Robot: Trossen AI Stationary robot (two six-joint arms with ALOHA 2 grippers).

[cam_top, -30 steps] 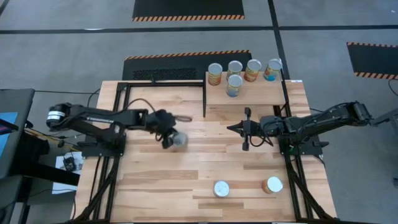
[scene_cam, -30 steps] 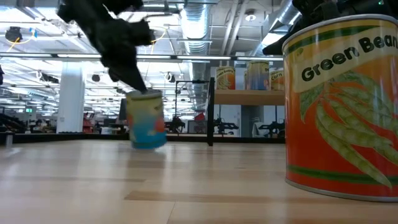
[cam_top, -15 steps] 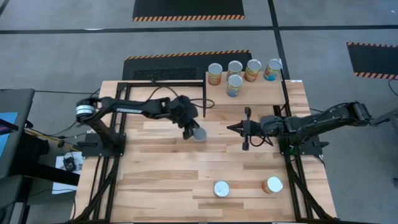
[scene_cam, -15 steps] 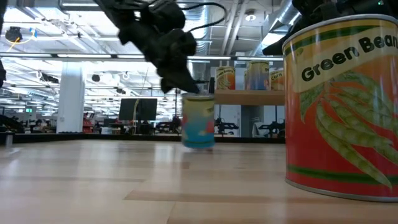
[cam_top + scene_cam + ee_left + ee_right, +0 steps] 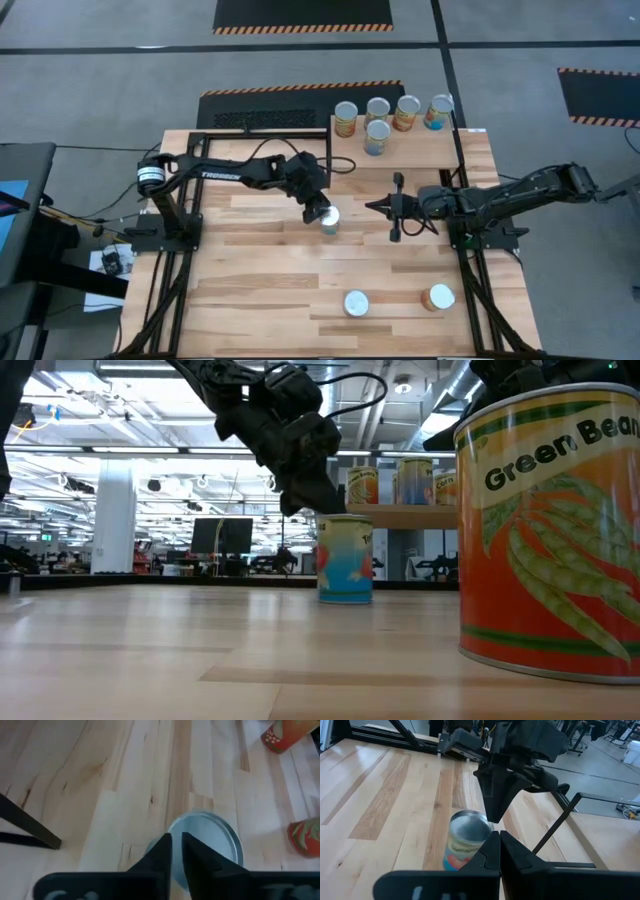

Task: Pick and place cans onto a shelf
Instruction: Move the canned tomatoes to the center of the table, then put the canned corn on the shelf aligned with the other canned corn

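Observation:
A can (image 5: pixel 330 220) with a blue and pink label and a silver lid stands upright in the middle of the plank table, seen also in the low view (image 5: pixel 345 560). My left gripper (image 5: pixel 319 209) slants down onto its top from the table's left. My right gripper (image 5: pixel 372 206) hovers shut just right of the can, pointing at it, with nothing between its fingers (image 5: pixel 496 839). Several cans stand on their bases on the pale wood shelf (image 5: pixel 415 150) at the back right. My left gripper pinches the can's raised lid rim (image 5: pixel 174 822) on the side toward the table's left, with only a slim gap between its two fingers (image 5: pixel 162 851). The fingers slant down from the left and above (image 5: pixel 305 505). The can is upright, its base down at the tabletop.
Two more cans stand near the front edge: a silver-lidded one, the "Green Beans" can that looms close in the low view (image 5: pixel 550 530), and an orange one. A black metal frame (image 5: pixel 265 135) with an upright post (image 5: pixel 330 165) stands left of the shelf.
My left gripper has swept toward the table's right and a little toward the far edge with the can. The can hung tilted below the fingers then. It now stands upright in the middle of the table, close to my still right gripper.

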